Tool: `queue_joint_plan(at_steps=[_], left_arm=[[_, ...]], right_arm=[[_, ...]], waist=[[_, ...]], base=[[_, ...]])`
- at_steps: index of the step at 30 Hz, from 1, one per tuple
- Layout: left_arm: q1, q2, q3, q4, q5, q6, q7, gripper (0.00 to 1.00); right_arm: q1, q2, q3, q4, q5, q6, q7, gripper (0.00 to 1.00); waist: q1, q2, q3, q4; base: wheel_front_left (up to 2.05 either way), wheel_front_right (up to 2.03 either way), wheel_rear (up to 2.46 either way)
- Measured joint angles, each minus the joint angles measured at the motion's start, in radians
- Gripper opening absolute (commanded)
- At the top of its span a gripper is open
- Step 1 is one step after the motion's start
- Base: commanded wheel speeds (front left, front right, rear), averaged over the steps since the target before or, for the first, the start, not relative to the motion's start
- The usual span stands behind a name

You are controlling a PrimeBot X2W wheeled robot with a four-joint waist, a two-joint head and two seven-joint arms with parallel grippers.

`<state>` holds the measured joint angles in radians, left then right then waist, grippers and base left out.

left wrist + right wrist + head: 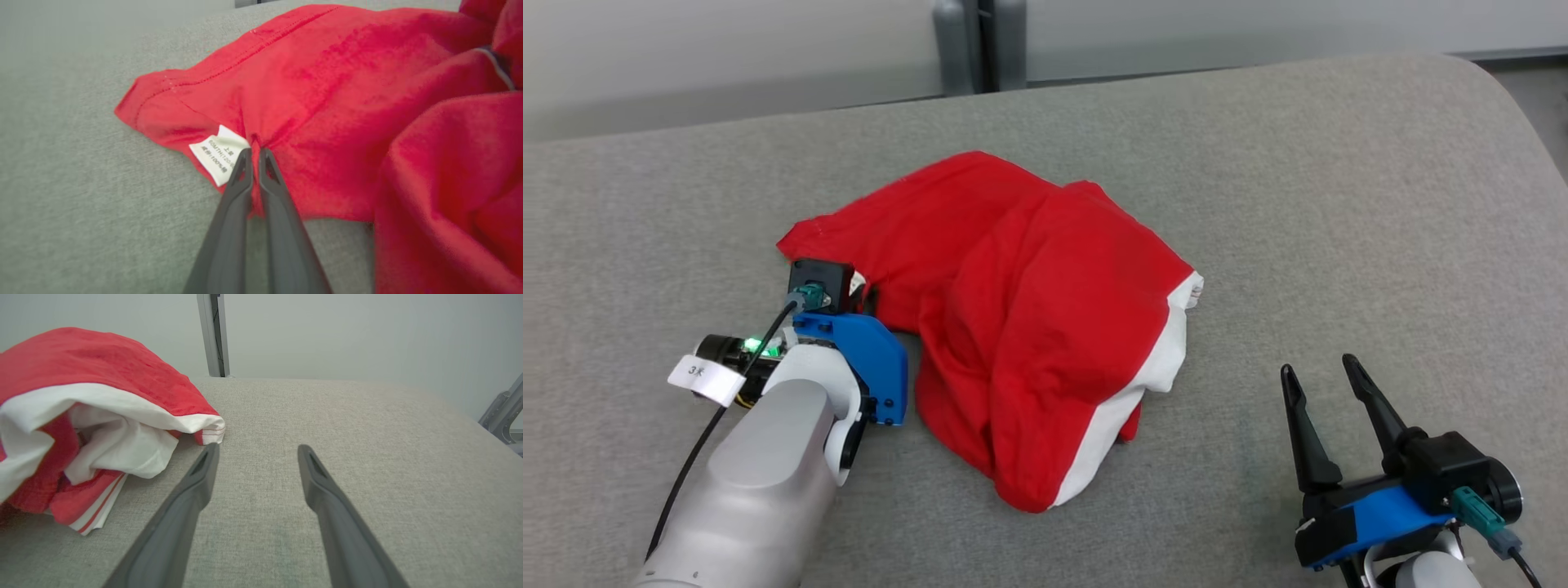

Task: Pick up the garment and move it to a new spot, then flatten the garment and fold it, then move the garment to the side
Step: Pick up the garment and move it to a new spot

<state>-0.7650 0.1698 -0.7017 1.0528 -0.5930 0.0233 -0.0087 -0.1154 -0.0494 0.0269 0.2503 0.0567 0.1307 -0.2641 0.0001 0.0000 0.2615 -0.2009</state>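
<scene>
One garment [1045,327]: rumpled red cloth, white band, centre of grey woven cushion [1339,204].
Left gripper [255,153]: clamped on its hem.
Right gripper [1317,366]: fingers apart, lower right.

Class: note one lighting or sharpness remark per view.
Head view: soft even light, faint shadow beneath the crumpled red-and-white cloth garment. Left wrist view: small white care label, print slightly soft. Right wrist view: dark shadow inside the garment's folds.

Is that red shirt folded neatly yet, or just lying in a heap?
In a heap. The shirt bunches up in loose humps on the grey cushion, its white inside showing at one edge.
</scene>
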Motion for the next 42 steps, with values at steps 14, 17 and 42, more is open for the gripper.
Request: queue_joint_plan(at_steps=[14, 17, 42], left_arm=[[-0.137, 0.052, -0.008, -0.140, 0.038, -0.009, -0.112, 0.00], [-0.177, 0.085, -0.011, -0.215, 0.053, -0.007, -0.105, 0.00], [-0.278, 0.663, 0.224, -0.521, 0.008, 0.147, 0.193, 0.00]], right_arm=[[0.048, 0.000, -0.036, 0.021, -0.010, 0.000, 0.000, 1.00], [0.067, 0.000, -0.042, 0.027, -0.006, 0.000, 0.000, 1.00], [0.082, 0.000, -0.049, 0.011, -0.033, 0.000, 0.000, 1.00]], waist=[[-0.0003, 0.0000, -0.169, 0.131], [-0.0003, 0.0000, -0.214, 0.156], [0.0000, 0.0000, -0.179, 0.198]], base=[[0.00, 0.00, 0.00], [0.00, 0.00, 0.00], [0.00, 0.00, 0.00]])
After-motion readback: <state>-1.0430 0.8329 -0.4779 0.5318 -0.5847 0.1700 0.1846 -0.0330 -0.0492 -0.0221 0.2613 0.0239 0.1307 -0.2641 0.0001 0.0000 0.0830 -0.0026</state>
